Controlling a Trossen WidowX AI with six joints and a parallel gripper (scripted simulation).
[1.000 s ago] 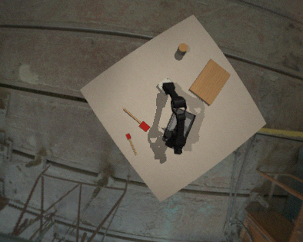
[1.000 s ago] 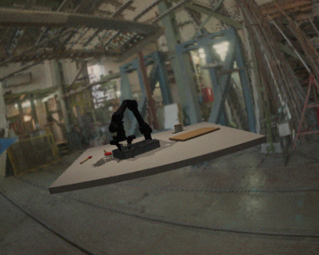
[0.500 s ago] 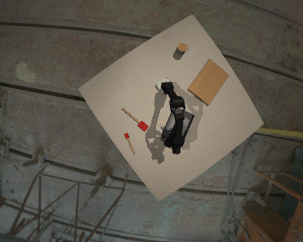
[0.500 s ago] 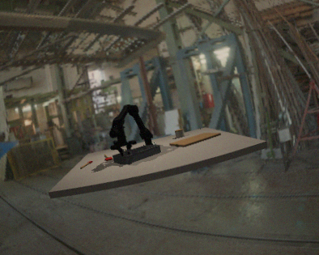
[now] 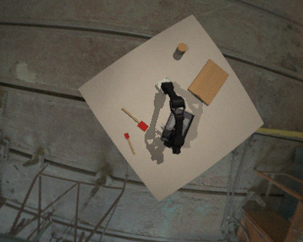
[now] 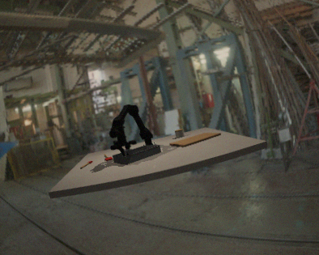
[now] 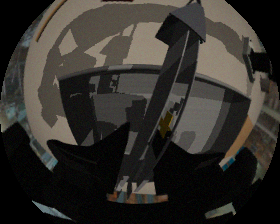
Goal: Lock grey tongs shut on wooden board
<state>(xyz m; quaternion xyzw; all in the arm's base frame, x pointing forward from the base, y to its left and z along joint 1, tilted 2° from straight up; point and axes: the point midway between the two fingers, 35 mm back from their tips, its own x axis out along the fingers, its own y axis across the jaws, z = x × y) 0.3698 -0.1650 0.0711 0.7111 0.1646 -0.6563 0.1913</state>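
The grey metal tongs (image 7: 162, 85) are pinched between the black fingers, above the dark rectangular roasting tin (image 5: 191, 123) (image 6: 143, 154) (image 7: 110, 70). Hinge locking cannot be confirmed from this apparently shadowed view.

An industrial workshop hall: blue steel frames (image 6: 240, 80), overhead beams, stained concrete floor (image 6: 248, 210).

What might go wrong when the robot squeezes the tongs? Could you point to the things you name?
The gripper (image 5: 168, 137) (image 6: 125, 145) (image 7: 139, 126) pinches the tongs (image 7: 165, 85) between its fingers, well away from the hinge (image 7: 185, 22), so they might twist or slip. They lie across the tin (image 5: 190, 124) (image 6: 141, 155) (image 7: 210, 115): unless the tips point up, they may not lock. The board (image 5: 209, 81) (image 6: 196, 139) (image 7: 243, 133) is outside the tin, so they could drop on the way.
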